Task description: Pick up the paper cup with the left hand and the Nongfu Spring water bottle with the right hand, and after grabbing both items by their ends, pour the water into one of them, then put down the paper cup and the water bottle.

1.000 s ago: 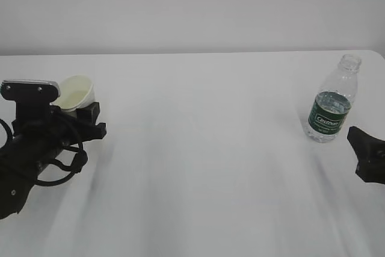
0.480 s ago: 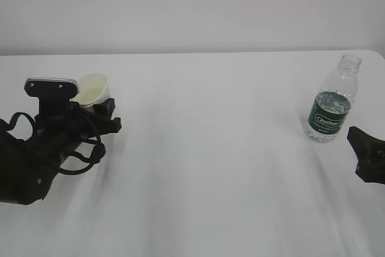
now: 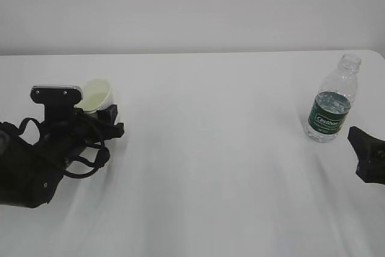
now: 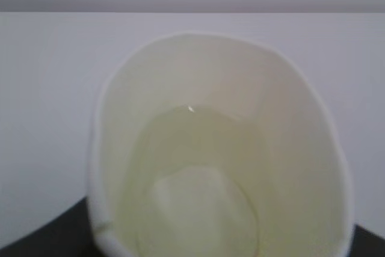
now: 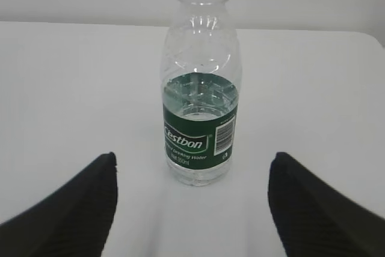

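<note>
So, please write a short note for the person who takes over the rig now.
Left gripper: closed on the cup, held tilted, some liquid inside.
Right gripper: open, empty, just short of the bottle.
Bottle: upright on the table, no cap, part full.
Done: cup picked up.
Left: grab the bottle, pour, set both down.

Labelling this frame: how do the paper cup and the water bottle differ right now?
The paper cup is opaque white, short and tilted in the left tool; the water bottle is clear, taller and upright on the table, ungripped. Both are open-topped and hold liquid.
</note>
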Robot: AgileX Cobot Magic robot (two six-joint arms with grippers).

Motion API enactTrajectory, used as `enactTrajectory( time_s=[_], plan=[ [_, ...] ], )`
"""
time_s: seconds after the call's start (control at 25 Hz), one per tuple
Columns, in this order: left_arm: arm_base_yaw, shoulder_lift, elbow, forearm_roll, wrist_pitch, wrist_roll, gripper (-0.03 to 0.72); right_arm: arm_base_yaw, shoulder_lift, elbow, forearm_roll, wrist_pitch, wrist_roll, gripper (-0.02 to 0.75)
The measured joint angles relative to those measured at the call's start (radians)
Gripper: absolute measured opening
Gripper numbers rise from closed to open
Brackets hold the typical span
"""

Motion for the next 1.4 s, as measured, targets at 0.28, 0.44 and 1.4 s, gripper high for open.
enactTrajectory(
  time_s=[0.28,0.44,1.4],
  plan=[
    [0.000,0.010,0.000,0.002,0.000,-0.004,0.421,0.000,0.000,0.000,0.010,0.000,-0.009,0.593],
    [0.000,0.025,-0.001,0.002,-0.016,-0.004,0.426,0.000,0.000,0.000,0.010,0.000,-0.009,0.593],
    [0.000,0.006,0.006,-0.013,-0.023,-0.008,0.643,0.000,0.000,0.000,0.012,0.000,-0.011,0.592]
  ],
)
